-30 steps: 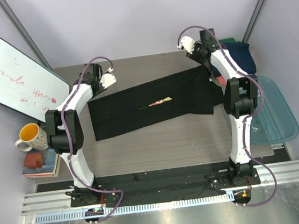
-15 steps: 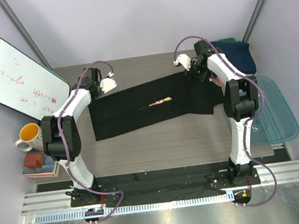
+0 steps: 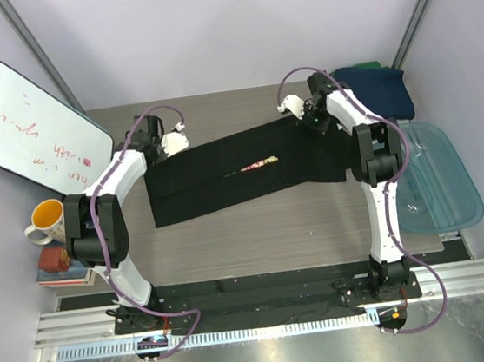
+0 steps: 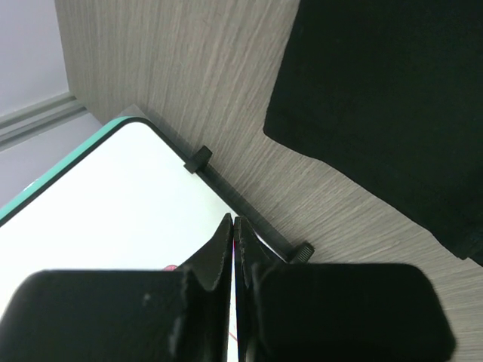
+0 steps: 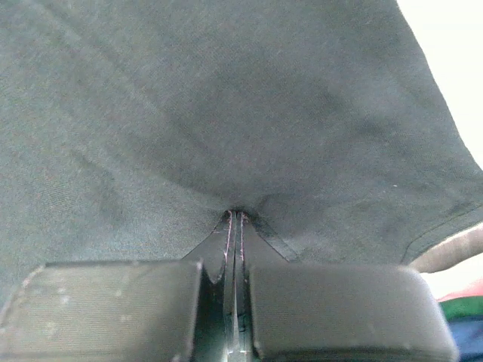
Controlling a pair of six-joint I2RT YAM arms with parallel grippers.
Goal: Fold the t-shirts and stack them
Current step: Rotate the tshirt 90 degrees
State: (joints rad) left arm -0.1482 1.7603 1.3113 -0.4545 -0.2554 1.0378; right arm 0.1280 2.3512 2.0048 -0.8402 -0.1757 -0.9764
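Both tools have snapped from part-open to clenched, and both have moved in along the far edge of the black t-shirt [image 3: 207,181]: the left tool [image 4: 233,226] shifted slightly near the shirt's far-left corner, and the right tool [image 5: 235,219] came in from beyond the far-right end onto the cloth. Right wrist view shows black fabric puckered into the closed tips, so the right tool is grasping the shirt in from its edge. Left wrist view shows the jaws pressed together with nothing between them. The shirt's edge sits apart, up and to the right of the tips, with bare worktop [image 3: 256,223] and the whiteboard [image 3: 25,123] behind. My read is that only one side has a grip, so a two-handed fold isn't ready. The left probably needs to re-open and go onto the corner. The shirt lies flat mid-worktop, already folded into a long band, with a sliver of pink print showing at the centre seam. Its long axis runs left-right, slightly skewed, with the right end farther from the bases and the left end nearer. I can't tell the collar end from the hem end. The navy t-shirt [image 3: 380,91] is stacked on a green t-shirt [image 3: 370,65] at the far-right corner, clear of the blue tub [image 3: 439,180].
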